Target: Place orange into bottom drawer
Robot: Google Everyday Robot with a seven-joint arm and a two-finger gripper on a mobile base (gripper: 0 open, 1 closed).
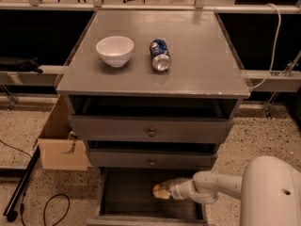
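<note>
**Orange held low inside the open bottom drawer**

The orange (159, 191) shows as a small pale-orange lump at the tip of the gripper (161, 191). The gripper reaches in from the right side of the bottom drawer (123, 197) and hangs just above its dark floor, near the middle. The jaws look clamped on the orange; no gap shows between them and the fruit. The bottom drawer is pulled well out past the middle drawer (151, 159) above it, so the way down is open.

From where I stand, the step in hand is the release. To do it well, I'd judge, the arm should lower until the fruit nearly touches the drawer floor before the jaws part, since a round fruit let go from any height would roll toward a wall. The jaws should part slowly, then the arm should draw up and back to the right, minding the front of the middle drawer. High above the bottom drawer, on the bench (202, 60), the white bowl (115, 51) and blue soda can (160, 55) are well clear of all this.
</note>
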